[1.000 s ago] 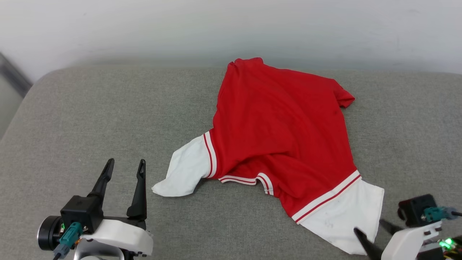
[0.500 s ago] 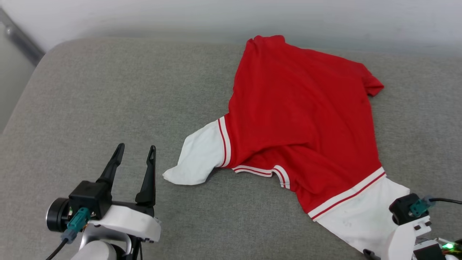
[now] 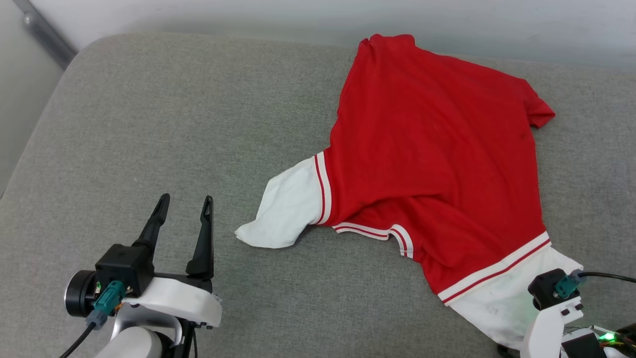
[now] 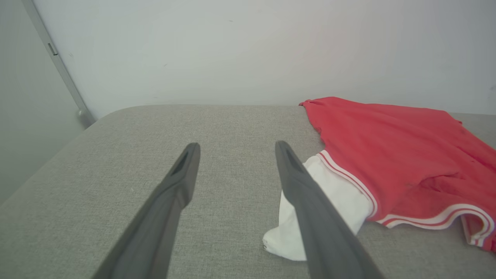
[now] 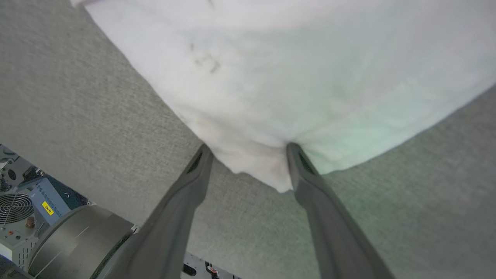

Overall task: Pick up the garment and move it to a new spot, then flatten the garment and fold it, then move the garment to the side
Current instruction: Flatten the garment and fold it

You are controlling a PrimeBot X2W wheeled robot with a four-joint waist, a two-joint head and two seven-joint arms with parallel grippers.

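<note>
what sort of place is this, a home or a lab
Likely a lab or test room: a grey upholstered cushion serves as work surface, a bare white wall stands behind it, and fan-cooled equipment shows past its edge.

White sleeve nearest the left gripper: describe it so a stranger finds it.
On the grey cushion lies a red garment with two white sleeves. This sleeve tapers to a point beside the open left gripper, untouched. The other sleeve has its corner between the fingers of the right gripper.
</note>
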